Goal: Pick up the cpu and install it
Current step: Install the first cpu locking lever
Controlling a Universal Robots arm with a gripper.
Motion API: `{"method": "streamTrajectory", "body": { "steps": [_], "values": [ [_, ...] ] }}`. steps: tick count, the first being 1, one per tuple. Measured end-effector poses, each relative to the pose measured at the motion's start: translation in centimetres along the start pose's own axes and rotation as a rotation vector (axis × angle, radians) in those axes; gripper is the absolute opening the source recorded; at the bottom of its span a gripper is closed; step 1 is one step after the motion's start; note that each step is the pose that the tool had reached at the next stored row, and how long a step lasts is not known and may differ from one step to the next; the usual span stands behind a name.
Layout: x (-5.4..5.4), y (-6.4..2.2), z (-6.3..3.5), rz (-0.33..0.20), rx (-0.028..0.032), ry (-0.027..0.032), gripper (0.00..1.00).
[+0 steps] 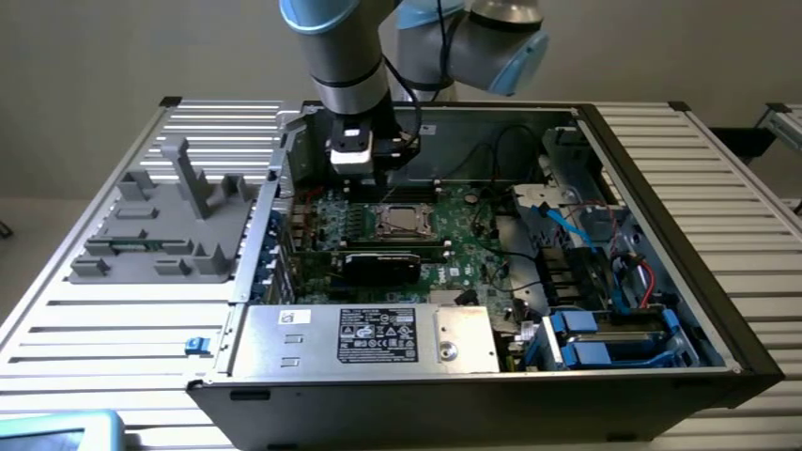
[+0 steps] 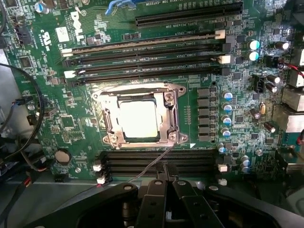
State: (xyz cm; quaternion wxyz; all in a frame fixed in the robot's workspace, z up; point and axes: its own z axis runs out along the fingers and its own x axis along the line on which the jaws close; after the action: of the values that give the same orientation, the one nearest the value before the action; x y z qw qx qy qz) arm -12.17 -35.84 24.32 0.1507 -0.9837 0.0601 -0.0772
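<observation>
**Chip in the socket, closed tool standing just off it**

Exterior view: I have the arm reaching down into the open computer case [image 1: 739,348], which lies on the slatted surface [image 1: 715,188]. The tool [image 1: 357,171] hangs low over the motherboard [image 1: 476,249], close to the case's far wall. The cpu [image 1: 401,221] shows as a pale square in the socket at the middle of the board. From the tool it lies a little toward the camera and slightly toward the exterior view's right: near, but not directly underneath. I see nothing carried beneath the tool here.

Wrist view: the tool [image 2: 166,181] has its two black fingers pressed together, closed on nothing that I can make out. The cpu [image 2: 137,118] glares bright and lies flat inside the metal socket frame [image 2: 168,102], its rim ringed by that frame on all sides. It lies straight out ahead of the fingertips, with one bank of memory slots [image 2: 156,164] between them and the frame. The chip is square, so there is no long axis to line up on; its edges run parallel to those slots. I judge the chip seated, or very nearly so. Whether the frame is latched down I cannot tell.
</observation>
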Motion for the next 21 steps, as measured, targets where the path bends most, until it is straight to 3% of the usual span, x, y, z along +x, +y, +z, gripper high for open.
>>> {"method": "streamTrajectory", "body": {
  "steps": [2,6,11,16,21],
  "values": [
    [-0.1,0.04,0.12,0.010,0.0029,0.0026,0.11],
    [-0.3,0.14,0.31,0.027,0.0013,0.0077,0.11],
    [-0.6,0.31,0.70,0.036,0.0107,0.0091,0.11],
    [-0.7,0.33,0.80,0.037,0.0113,0.0091,0.11],
    [-0.9,0.04,1.76,0.038,0.0144,0.0089,0.11]
  ]
}}
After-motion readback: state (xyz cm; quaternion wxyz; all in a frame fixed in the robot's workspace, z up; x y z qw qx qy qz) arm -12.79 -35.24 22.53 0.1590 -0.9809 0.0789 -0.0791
